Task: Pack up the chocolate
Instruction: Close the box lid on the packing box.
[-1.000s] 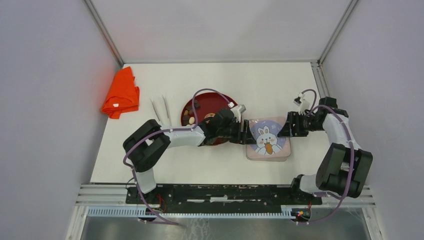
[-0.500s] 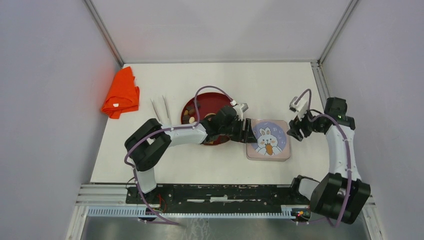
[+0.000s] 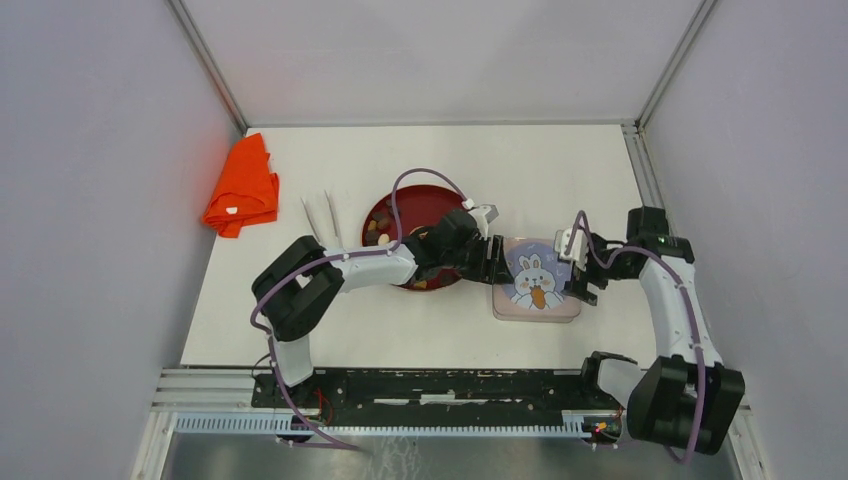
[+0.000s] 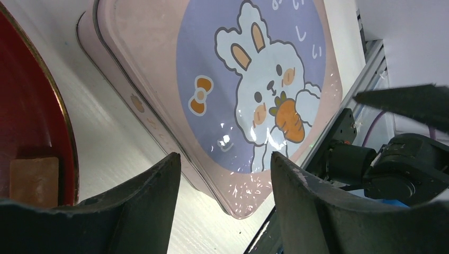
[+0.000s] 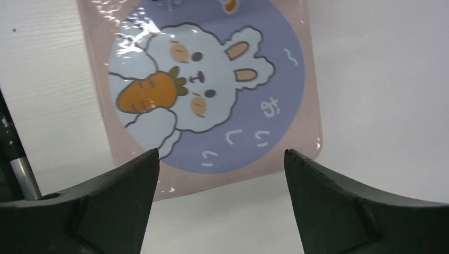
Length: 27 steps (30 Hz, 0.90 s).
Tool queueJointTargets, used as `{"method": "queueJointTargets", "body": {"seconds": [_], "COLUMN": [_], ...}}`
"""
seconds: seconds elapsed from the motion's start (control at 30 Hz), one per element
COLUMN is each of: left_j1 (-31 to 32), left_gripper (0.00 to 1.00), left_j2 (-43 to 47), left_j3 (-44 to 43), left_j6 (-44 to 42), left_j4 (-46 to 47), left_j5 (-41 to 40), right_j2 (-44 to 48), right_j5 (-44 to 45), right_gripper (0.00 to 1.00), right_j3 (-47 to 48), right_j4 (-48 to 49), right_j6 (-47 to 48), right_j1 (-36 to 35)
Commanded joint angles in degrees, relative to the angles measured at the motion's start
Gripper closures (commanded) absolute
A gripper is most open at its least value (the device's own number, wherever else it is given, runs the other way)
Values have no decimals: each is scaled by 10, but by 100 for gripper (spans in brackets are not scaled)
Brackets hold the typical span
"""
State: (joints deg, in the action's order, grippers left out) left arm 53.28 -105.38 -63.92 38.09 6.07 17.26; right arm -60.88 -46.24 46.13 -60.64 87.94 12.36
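Two grippers flank the closed rabbit tin (image 3: 532,298): my left gripper (image 3: 492,262), fingers apart, at its left edge, my right gripper (image 3: 578,266) spread wide over its right edge, both empty. Chocolate (image 3: 376,233) sits on the red plate (image 3: 420,198) beside it. I'd pinch the lid evenly, lifting level.

We see a pale pink tin (image 3: 537,275) whose lid bears a lavender circle with a white rabbit, peach-cheeked, clutching an orange carrot. The plate (image 3: 425,205) is deep red with a thin gold rim, and one chocolate (image 4: 34,177) on it is tan. The cloth (image 3: 243,187) is bright orange.
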Motion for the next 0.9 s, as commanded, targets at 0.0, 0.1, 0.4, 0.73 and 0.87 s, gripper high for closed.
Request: {"method": "queueJointTargets", "body": {"seconds": [0.0,0.1,0.4,0.73,0.87], "left_j1": [3,3,3,3,2], "left_gripper": [31,31,31,31,31], "left_j2": [7,-2,-24,-52,-58], "left_j3": [-30,-37,-59,-87,-104], "left_j6": [-29,-30,-33,-42,-49], "left_j4": [-7,-8,-15,-35,-47], "left_j5": [-12,-6,2,-1,-3], "right_j2": [-87,-128,-170,-234,-256], "right_j5": [78,73,79,83,61], "right_gripper": [9,15,8,12,24], "right_j3": [88,112,72,62,71], "right_j4": [63,58,98,127,119], "right_j6": [-197,-240,-314,-354,-361], "right_j1": [11,38,40,37,37]}}
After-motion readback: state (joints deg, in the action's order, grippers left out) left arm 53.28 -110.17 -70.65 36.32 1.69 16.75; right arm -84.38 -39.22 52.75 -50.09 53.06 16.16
